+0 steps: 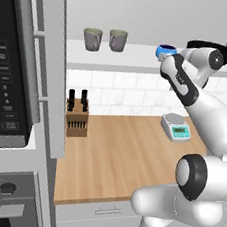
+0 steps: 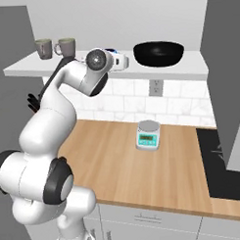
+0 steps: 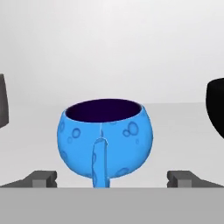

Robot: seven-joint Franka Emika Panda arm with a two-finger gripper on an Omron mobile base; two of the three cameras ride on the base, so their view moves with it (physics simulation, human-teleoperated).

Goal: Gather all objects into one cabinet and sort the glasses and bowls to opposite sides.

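The hand (image 3: 112, 179), spread wide and empty, faces the blue mug (image 3: 105, 138) on the cabinet shelf (image 2: 105, 68).

wooden worktop (image 1: 126, 152), light plank top | small grey kitchen scale with green display (image 2: 147, 135) on it, near the white tiled backsplash (image 1: 119, 86) | wooden knife block with black handles (image 1: 77, 116) at the back left | black microwave (image 1: 8, 67) far left | black hob (image 2: 224, 162) at right

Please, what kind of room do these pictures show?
It looks like a simulated home kitchen. A knife block and a kitchen scale stand on a wooden counter, a tiled wall rises behind it, and a microwave is mounted above an oven at the left.
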